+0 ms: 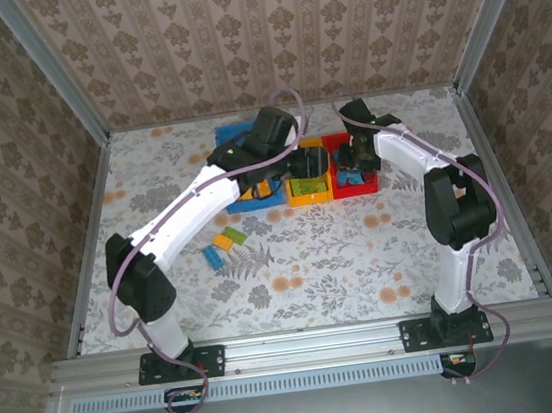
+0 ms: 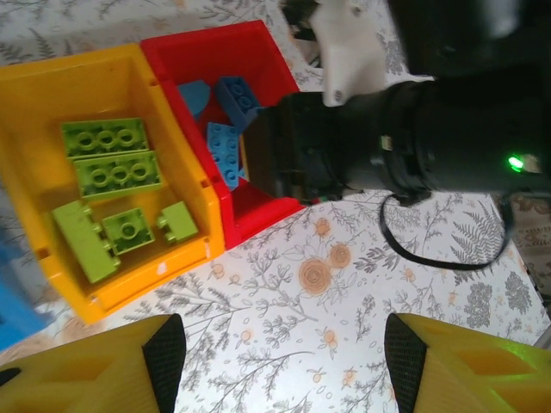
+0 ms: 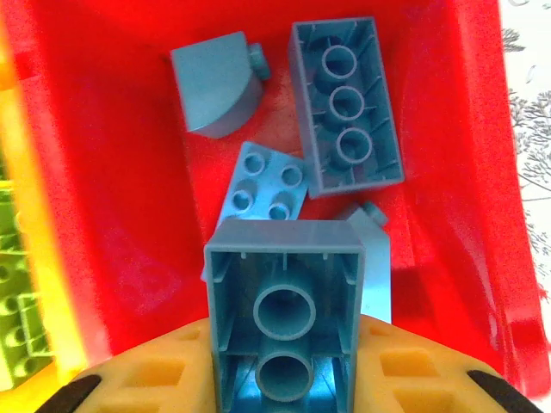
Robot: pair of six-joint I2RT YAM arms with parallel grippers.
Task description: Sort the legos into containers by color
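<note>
Over the red bin (image 3: pixel 103 215), our right claw (image 3: pixel 284 387) grips a blue brick (image 3: pixel 284 318); left claw (image 2: pixel 284 361) released. Green bricks (image 2: pixel 112 176) binned; several bricks (image 1: pixel 222 243) remain mid-bench.

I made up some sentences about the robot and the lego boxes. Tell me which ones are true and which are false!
1. The green legos are in the yellow bin. True.
2. The red bin holds orange legos. False: the legos in it are blue.
3. The right gripper is holding a blue lego over the red bin. True.
4. The left gripper is holding a green lego. False: it is open, with nothing between its fingers.
5. All the legos are put away. False: a few loose legos lie on the table near the left arm.
</note>
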